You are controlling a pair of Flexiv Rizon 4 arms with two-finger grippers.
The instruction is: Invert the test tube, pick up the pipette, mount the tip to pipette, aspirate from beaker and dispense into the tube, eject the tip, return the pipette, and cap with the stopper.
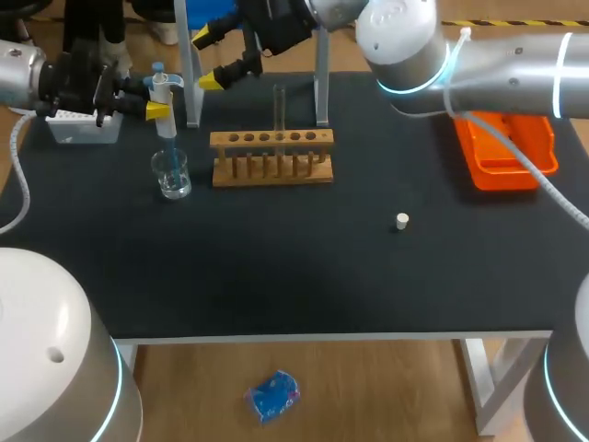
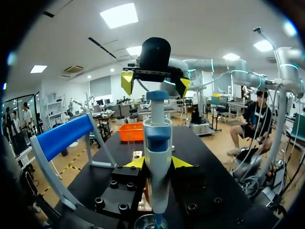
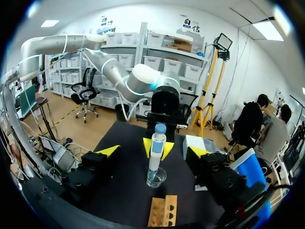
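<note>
We're clamping the pipette in our left gripper, its tip dipping into the beaker; our right gripper is hanging open up behind the beaker. Probably worth holding it vertical, tip submerged; drawing slowly.

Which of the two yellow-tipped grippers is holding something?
The left gripper: it clamps the white-and-blue pipette over the glass beaker; the right gripper is open, empty.
</note>
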